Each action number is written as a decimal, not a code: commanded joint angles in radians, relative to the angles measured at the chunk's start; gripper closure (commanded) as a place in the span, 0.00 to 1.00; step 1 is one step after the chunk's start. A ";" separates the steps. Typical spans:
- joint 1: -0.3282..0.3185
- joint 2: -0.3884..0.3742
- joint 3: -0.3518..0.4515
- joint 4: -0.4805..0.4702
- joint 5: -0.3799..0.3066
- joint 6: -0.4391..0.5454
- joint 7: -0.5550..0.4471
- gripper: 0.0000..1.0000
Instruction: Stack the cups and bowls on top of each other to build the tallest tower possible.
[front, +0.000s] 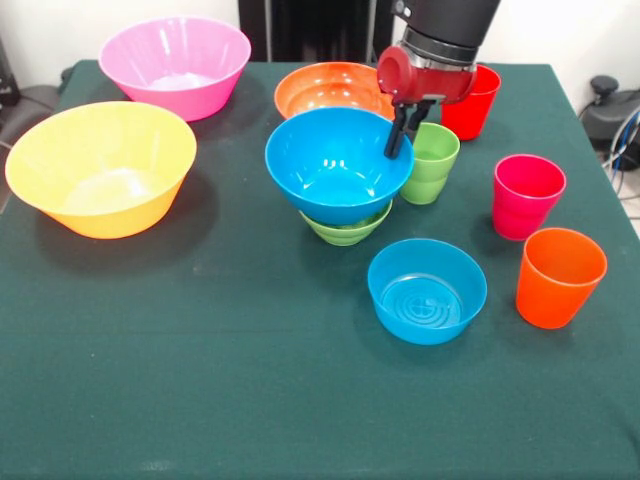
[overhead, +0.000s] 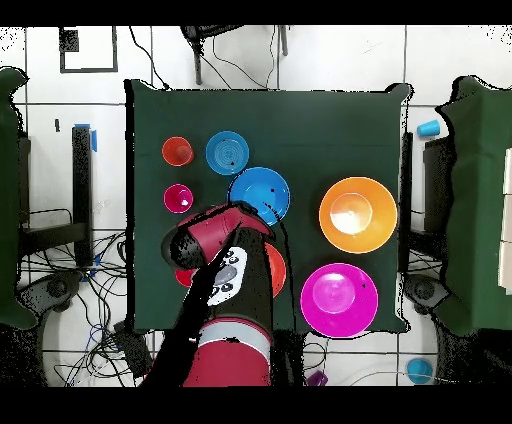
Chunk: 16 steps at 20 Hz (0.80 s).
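Gripper (front: 405, 128) at wide blue bowl (front: 337, 163) rim, possibly touching, no readable writing

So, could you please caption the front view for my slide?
Robot tool at the rim of a blue bowl stacked on a green bowl.

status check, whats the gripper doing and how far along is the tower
Gripper at wide blue bowl's rim, grip unclear. Tower: blue bowl on small green bowl only. Light green cup close beside.
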<state>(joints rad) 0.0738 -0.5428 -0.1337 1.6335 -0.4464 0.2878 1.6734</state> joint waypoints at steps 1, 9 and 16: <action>-0.019 0.051 0.082 0.013 0.034 -0.035 0.143 1.00; -0.036 0.069 0.105 0.013 0.036 -0.076 0.144 1.00; -0.049 0.076 0.119 0.017 0.037 -0.082 0.136 1.00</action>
<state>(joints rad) 0.0527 -0.5398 -0.1217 1.6343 -0.4398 0.2528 1.6734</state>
